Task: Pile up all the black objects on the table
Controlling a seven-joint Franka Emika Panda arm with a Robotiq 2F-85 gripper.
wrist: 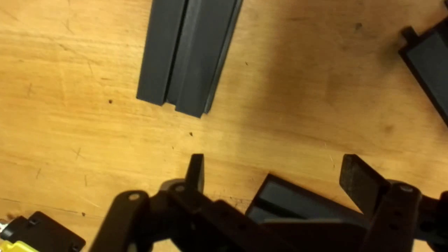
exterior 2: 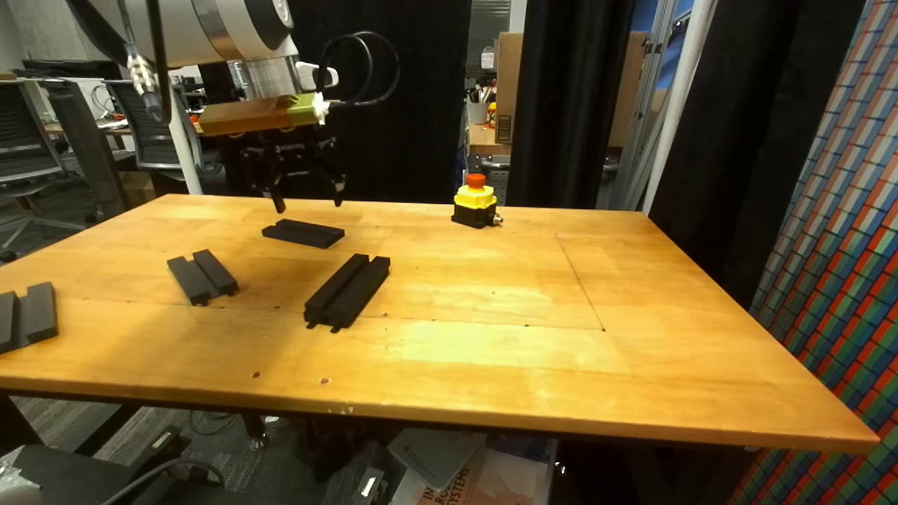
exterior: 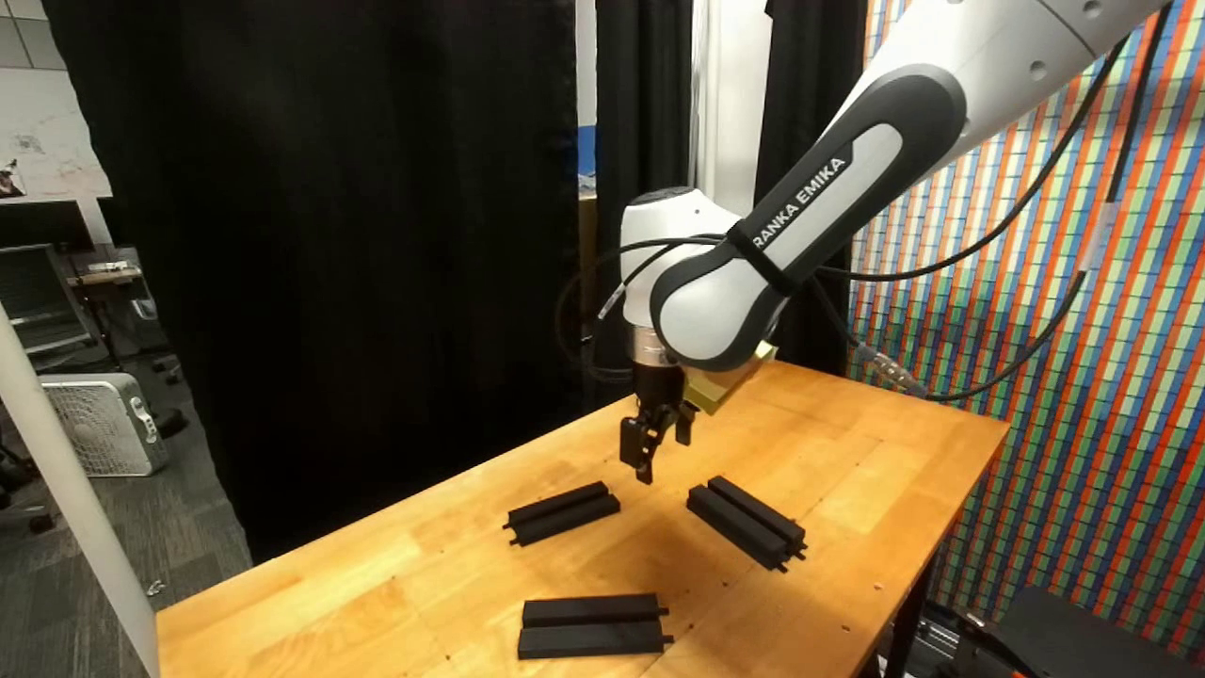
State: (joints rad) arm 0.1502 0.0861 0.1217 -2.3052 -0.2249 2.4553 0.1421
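The black objects are several flat grooved plates lying apart on the wooden table (exterior 2: 631,365). In an exterior view one plate (exterior: 563,513) lies at the back, a second plate (exterior: 744,524) to its right, and a third plate (exterior: 591,640) nearest the camera. Another exterior view has a plate (exterior 2: 35,315) cut by the left edge. My gripper (exterior 2: 309,201) hangs open above the tabletop, empty between its fingers. In the wrist view a plate (wrist: 189,56) is ahead, another plate (wrist: 430,63) sits at the right edge, and the gripper body partly hides a plate (wrist: 297,199) low down.
A red-and-yellow button box (exterior 2: 476,200) with a dark base stands at the table's far side; its corner (wrist: 45,232) shows bottom left in the wrist view. A black curtain (exterior: 329,282) hangs along the table's back edge. Loose cables (exterior: 988,245) trail from the arm.
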